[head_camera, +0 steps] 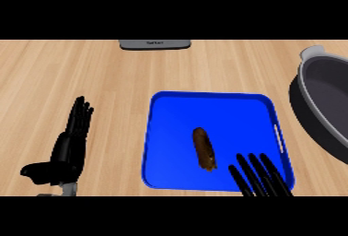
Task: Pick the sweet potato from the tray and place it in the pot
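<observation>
A brown sweet potato (pixel 203 148) lies lengthwise near the middle of the blue tray (pixel 170 115). The dark grey pot (pixel 319 110) stands at the right edge, partly cut off, its inside bare. My right hand (pixel 262 177) comes in at the bottom over the tray's near right corner, fingers straight and open, just right of the sweet potato and holding nothing. My left hand (pixel 68 147) rests open on the counter left of the tray, fingers pointing away.
A grey device (pixel 155 44) sits at the counter's far edge, above the tray. Bare wooden counter lies between the tray and the pot, and to the far left.
</observation>
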`<state>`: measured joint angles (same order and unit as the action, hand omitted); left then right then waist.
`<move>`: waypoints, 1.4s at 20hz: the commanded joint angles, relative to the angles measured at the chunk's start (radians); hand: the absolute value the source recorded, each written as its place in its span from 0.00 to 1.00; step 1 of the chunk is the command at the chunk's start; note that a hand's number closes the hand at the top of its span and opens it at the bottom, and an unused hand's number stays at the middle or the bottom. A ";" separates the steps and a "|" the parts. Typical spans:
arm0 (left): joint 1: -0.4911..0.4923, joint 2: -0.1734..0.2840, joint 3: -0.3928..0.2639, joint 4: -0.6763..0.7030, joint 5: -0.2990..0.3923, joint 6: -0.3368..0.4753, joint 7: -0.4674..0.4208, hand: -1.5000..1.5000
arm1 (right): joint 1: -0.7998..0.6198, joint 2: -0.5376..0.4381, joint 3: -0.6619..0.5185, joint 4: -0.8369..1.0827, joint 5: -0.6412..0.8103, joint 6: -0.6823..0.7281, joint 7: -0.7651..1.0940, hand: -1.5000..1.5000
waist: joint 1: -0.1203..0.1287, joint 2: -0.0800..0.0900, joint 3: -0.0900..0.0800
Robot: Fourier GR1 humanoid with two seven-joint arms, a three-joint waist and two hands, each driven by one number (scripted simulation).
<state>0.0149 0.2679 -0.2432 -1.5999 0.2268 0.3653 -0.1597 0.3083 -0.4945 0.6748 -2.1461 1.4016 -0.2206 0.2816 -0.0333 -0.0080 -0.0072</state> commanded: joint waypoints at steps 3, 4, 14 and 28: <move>-0.030 0.001 0.019 0.032 0.019 -0.041 -0.015 0.50 | -0.075 0.255 0.170 0.044 0.272 0.345 0.252 0.00 | 0.034 0.008 0.003; -0.019 -0.028 -0.031 -0.026 -0.013 0.004 0.035 0.50 | -0.068 0.298 0.203 0.076 0.319 0.357 0.291 0.00 | 0.034 0.005 0.005; -0.014 -0.037 0.011 0.011 -0.018 -0.045 0.009 0.50 | -0.175 0.451 0.152 0.269 0.331 0.498 0.409 0.00 | 0.039 0.008 0.007; -0.036 -0.105 0.026 -0.019 -0.111 -0.048 0.073 0.50 | -0.279 0.480 0.039 0.544 0.242 0.318 0.369 0.00 | 0.034 0.008 0.007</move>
<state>0.0021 0.1840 -0.2188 -1.6058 0.1414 0.3125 -0.1283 0.0565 -0.0334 0.7518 -1.7040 1.6501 0.1494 0.6565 0.0021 -0.0035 -0.0021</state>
